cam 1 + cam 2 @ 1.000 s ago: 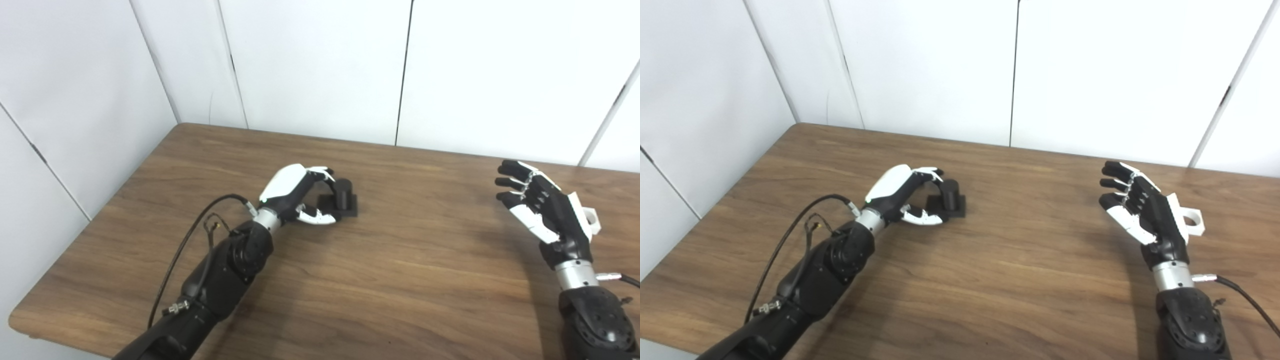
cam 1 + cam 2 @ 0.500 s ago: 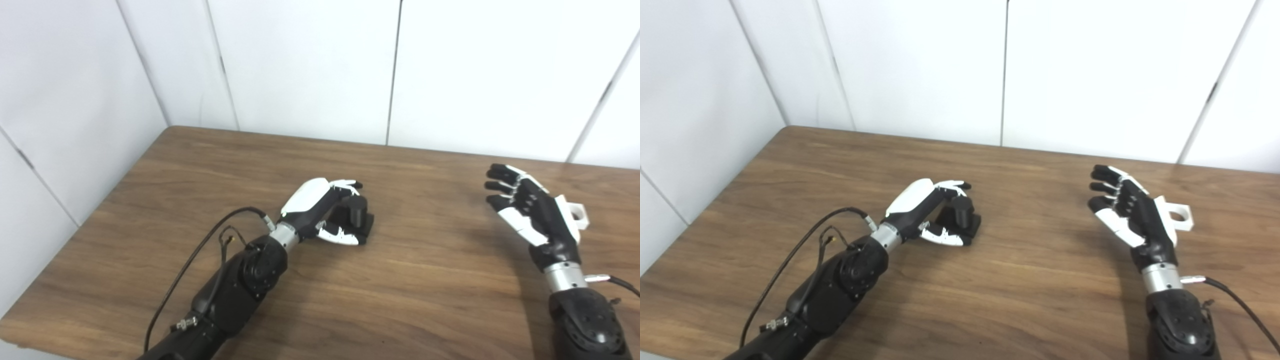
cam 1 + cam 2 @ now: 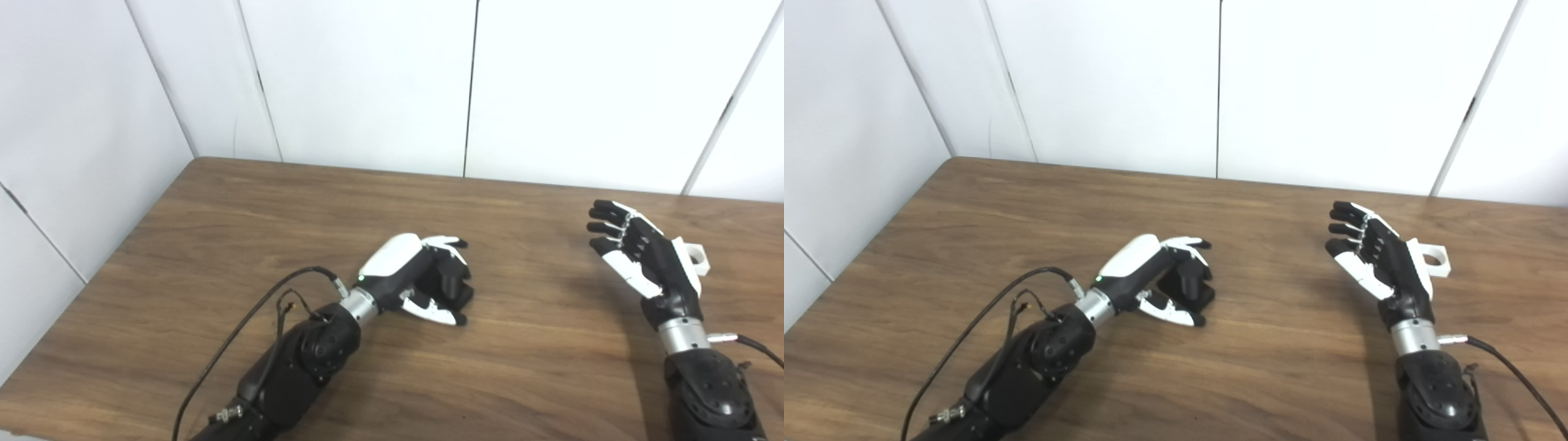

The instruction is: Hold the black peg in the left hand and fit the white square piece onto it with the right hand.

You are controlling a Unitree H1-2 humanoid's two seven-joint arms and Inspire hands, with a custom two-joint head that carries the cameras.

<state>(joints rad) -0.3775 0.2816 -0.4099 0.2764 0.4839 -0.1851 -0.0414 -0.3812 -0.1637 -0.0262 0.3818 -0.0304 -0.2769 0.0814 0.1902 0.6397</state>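
Left hand (image 3: 416, 275) curled around black peg (image 3: 450, 283) on desk (image 3: 1274, 343), fingers grasping it. Right of peg, right hand (image 3: 1381, 263) with fingers released. White square piece (image 3: 1432, 260) behind that hand, hole visible in both eye views

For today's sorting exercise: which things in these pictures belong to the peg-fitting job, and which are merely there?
Part of the job:
black peg, with the left hand around it
white square piece, behind the open right hand

Merely there:
wooden table
white wall panels

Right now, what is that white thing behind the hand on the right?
Behind the right hand lies the white square piece with a round hole, on the table. The hand covers its near side.
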